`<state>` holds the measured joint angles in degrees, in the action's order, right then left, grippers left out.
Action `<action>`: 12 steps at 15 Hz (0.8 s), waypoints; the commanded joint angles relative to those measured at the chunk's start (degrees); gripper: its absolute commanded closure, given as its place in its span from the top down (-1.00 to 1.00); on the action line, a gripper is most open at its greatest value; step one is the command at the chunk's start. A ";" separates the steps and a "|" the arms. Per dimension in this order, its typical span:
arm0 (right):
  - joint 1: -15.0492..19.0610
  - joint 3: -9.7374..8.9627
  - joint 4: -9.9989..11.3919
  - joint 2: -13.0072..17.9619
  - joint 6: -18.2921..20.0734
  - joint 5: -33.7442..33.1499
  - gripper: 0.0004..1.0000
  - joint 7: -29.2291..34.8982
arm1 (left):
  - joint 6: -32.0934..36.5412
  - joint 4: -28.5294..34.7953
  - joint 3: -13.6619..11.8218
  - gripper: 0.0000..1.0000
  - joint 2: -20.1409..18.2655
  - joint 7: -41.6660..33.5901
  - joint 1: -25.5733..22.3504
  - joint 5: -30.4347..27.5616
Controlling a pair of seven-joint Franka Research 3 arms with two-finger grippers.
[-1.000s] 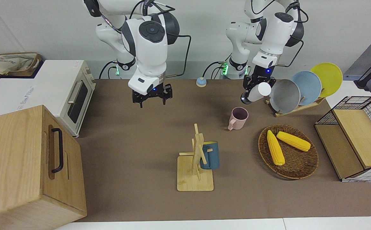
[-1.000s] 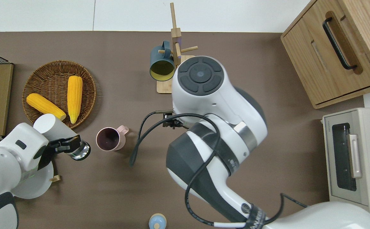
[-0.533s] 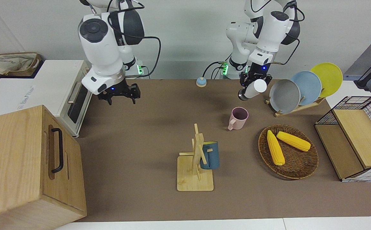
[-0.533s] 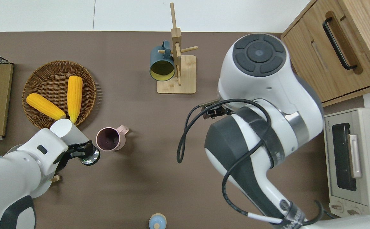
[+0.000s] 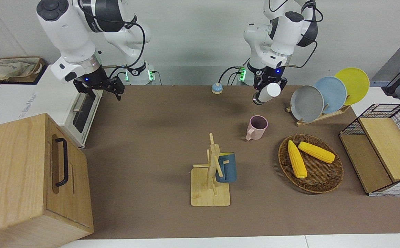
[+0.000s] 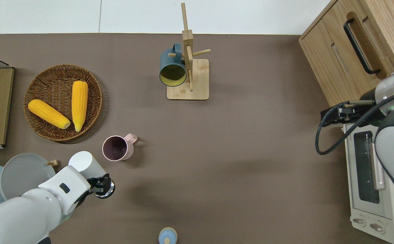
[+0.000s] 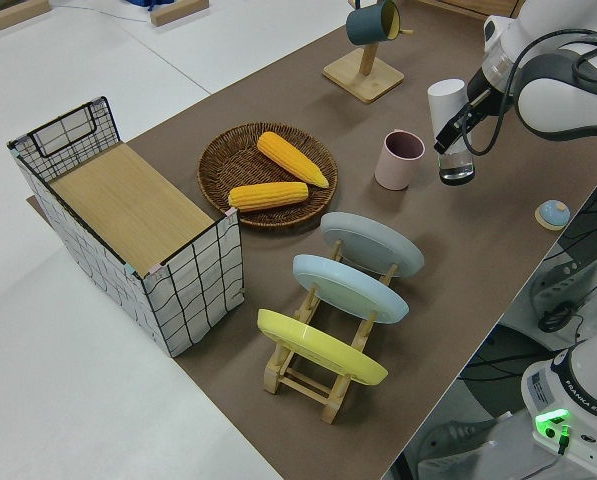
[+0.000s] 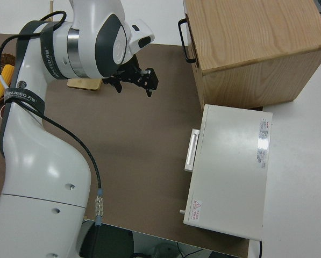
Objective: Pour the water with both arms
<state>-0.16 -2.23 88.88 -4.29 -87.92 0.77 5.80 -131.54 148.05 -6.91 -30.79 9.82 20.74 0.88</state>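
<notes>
In the front view my left gripper [image 5: 268, 90] is clamped on a white bottle [image 5: 266, 93], tilted, with the pink mug [image 5: 256, 127] below it and farther from the robots. Overhead, the bottle [image 6: 89, 169] hangs over bare table; the mug [image 6: 116, 148] sits just ahead of it, toward the right arm's end. From the left side the bottle's [image 7: 449, 128] long axis runs near upright. The right side view shows my right gripper [image 8: 133, 79] empty, fingers spread, well away by the toaster oven [image 8: 230, 166].

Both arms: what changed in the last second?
The right gripper, open and empty, swung from mid-table toward the toaster oven. The left gripper, still holding the tilted bottle, drew back from the pink mug toward the robots. Mug, rack and corn unmoved.
</notes>
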 commanded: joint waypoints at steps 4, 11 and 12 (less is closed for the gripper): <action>1.57 -0.41 -3.53 0.42 -0.06 0.38 0.97 -0.88 | 0.50 3.03 0.49 -1.00 -2.18 0.91 1.41 1.58; 1.31 -1.29 -3.71 0.60 -0.15 -5.16 0.97 -5.89 | 0.76 -1.97 0.85 -1.00 9.50 0.38 2.20 1.58; 1.31 -1.29 -3.71 0.60 -0.15 -4.90 0.97 -5.89 | 0.94 -2.42 0.85 -1.00 10.39 0.38 2.20 1.50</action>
<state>0.62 -2.81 85.22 -4.13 -88.07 -3.80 1.70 -131.44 149.82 -5.64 -24.21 9.67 21.80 1.01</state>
